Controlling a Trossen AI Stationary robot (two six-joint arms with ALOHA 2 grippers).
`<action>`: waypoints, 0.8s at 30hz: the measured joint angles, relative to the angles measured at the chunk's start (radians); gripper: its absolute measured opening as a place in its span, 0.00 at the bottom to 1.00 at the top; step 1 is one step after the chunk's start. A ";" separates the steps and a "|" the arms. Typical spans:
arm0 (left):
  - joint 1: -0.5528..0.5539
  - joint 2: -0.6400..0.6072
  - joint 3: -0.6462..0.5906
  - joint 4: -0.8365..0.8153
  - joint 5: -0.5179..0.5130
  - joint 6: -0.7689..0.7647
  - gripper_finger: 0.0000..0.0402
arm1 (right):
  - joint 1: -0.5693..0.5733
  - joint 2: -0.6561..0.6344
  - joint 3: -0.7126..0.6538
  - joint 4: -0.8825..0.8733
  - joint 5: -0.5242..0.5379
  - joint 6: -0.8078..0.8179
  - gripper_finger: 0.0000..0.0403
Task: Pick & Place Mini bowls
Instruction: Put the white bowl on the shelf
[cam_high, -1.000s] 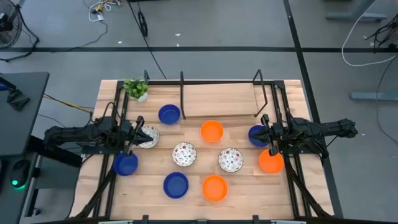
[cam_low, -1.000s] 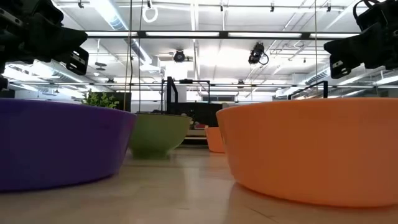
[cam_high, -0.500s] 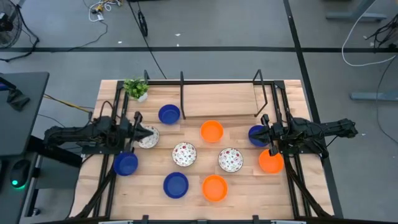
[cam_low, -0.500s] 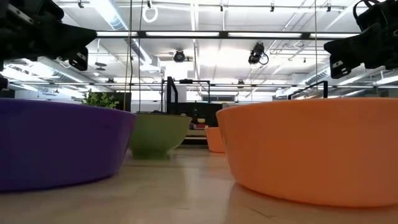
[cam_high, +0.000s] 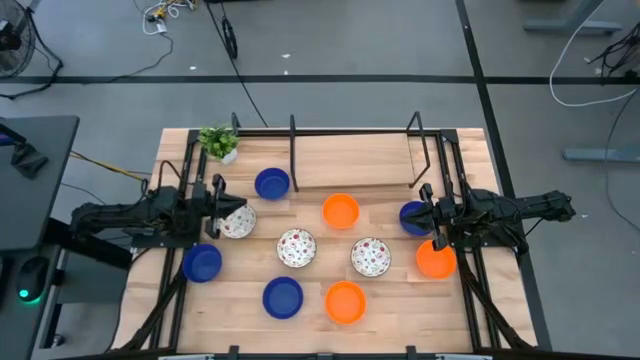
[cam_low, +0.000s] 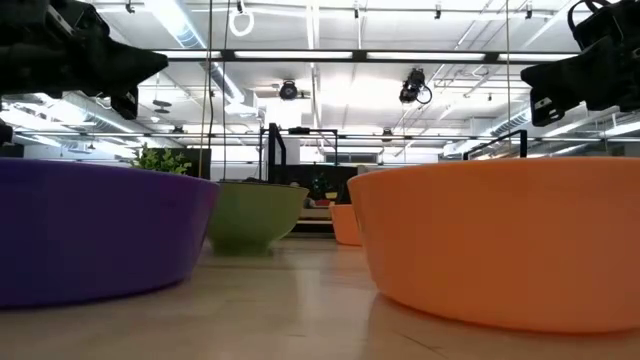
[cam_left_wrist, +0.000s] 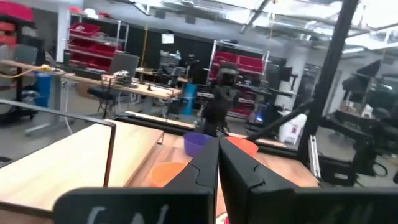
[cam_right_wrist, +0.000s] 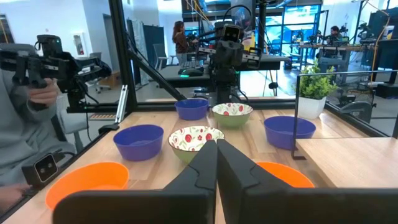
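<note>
- Ten bowls (cam_high: 297, 247) spread over the table (cam_high: 350, 160): blue, orange and floral, none held.
- My left gripper (cam_high: 226, 207) is at the left, fingers pressed together, above a floral bowl (cam_high: 240, 221).
- My right gripper (cam_high: 428, 217) is at the right, shut on nothing, above a blue bowl (cam_high: 412, 216).

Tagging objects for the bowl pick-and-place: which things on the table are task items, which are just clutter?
Task items:
blue bowls
orange bowls
floral bowls

Just there:
potted plant
black wire frame
</note>
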 joint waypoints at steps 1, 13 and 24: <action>0.000 0.000 0.000 0.003 -0.003 -0.003 0.05 | 0.000 0.000 0.000 0.000 0.000 0.000 0.03; -0.132 0.288 0.000 0.406 0.186 0.129 0.05 | 0.000 0.000 0.000 0.000 0.000 0.000 0.03; -0.269 0.951 0.274 0.589 -0.078 0.405 0.05 | 0.000 0.000 0.000 0.000 0.000 0.000 0.03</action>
